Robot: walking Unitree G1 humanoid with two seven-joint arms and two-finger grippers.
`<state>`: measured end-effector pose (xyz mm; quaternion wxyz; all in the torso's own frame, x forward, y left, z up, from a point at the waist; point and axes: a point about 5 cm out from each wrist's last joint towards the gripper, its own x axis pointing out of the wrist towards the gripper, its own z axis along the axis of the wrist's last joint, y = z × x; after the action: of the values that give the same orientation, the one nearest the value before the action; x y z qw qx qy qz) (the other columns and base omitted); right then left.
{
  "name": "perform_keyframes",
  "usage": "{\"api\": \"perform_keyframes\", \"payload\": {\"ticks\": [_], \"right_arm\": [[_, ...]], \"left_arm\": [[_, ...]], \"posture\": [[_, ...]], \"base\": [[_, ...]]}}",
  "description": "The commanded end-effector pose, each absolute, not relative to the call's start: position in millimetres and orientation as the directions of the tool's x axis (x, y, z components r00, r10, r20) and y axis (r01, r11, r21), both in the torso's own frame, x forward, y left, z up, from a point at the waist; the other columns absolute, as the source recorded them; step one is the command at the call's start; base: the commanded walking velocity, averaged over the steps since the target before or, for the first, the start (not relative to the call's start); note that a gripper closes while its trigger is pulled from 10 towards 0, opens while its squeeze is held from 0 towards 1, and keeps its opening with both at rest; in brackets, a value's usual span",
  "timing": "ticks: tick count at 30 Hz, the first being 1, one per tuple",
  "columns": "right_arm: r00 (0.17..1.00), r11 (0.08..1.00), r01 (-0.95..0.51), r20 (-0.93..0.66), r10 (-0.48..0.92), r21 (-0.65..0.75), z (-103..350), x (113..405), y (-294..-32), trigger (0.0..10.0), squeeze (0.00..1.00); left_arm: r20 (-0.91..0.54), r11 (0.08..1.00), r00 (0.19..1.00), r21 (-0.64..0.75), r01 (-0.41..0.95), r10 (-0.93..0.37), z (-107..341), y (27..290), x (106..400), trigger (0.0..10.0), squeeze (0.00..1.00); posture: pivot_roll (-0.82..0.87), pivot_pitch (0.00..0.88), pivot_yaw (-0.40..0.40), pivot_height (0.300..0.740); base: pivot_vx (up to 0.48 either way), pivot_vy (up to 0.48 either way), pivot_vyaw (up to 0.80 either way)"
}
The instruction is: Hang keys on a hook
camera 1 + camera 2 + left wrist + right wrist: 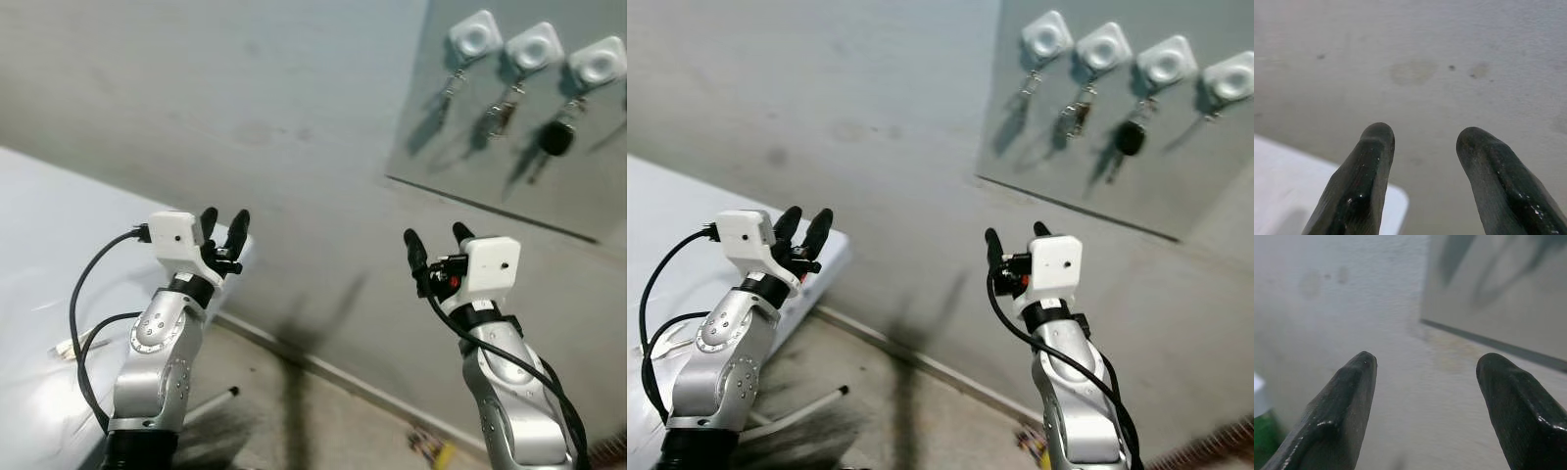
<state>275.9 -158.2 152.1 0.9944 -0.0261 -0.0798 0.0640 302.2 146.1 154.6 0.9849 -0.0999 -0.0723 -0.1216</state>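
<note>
Several white square hooks (1048, 37) sit in a row on a grey panel (490, 166) high on the wall at the right. Key sets hang from them: a small key (451, 86), a bunch (505, 113) and a black car key (555, 137). My left gripper (224, 217) is raised at the left, open and empty, pointing at the bare wall. My right gripper (437, 235) is raised below the panel, also open with nothing between its fingers. In the wrist views, the left fingers (1361, 186) face plain wall and the right fingers (1342, 416) face the panel's lower edge.
A white table surface (49, 245) lies at the left beside my left arm. The grey wall stands close in front. On the floor below lie a white rod (211, 401) and a small yellow item (433, 450).
</note>
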Motion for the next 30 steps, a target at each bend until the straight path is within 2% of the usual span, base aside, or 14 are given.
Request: {"api": "perform_keyframes", "payload": {"ticks": [1, 12, 30], "right_arm": [[0.98, 0.991, -0.113, 0.155, 0.122, -0.067, 152.3, 275.0, -163.8, 10.0, 0.0], [0.98, 0.99, -0.12, 0.152, 0.129, -0.072, 152.0, 275.3, -164.9, 10.0, 0.0], [0.98, 0.99, -0.121, 0.152, 0.131, -0.076, 153.8, 279.8, -167.7, 10.0, 0.0]], "left_arm": [[0.168, 0.945, 0.953, -0.168, 0.28, -0.252, 156.0, 139.2, 303.1, 10.0, 0.0], [0.15, 0.945, 0.954, -0.162, 0.284, -0.26, 154.3, 137.3, 304.9, 10.0, 0.0], [0.15, 0.952, 0.958, -0.151, 0.266, -0.244, 156.0, 137.4, 306.6, 10.0, 0.0]], "posture": [[-0.08, 0.043, -0.016, 0.74], [-0.08, 0.034, -0.018, 0.74], [-0.07, 0.067, -0.022, 0.74]], "base": [[0.0, 0.0, 0.8], [0.0, 0.0, 0.8], [0.0, 0.0, 0.8]]}}
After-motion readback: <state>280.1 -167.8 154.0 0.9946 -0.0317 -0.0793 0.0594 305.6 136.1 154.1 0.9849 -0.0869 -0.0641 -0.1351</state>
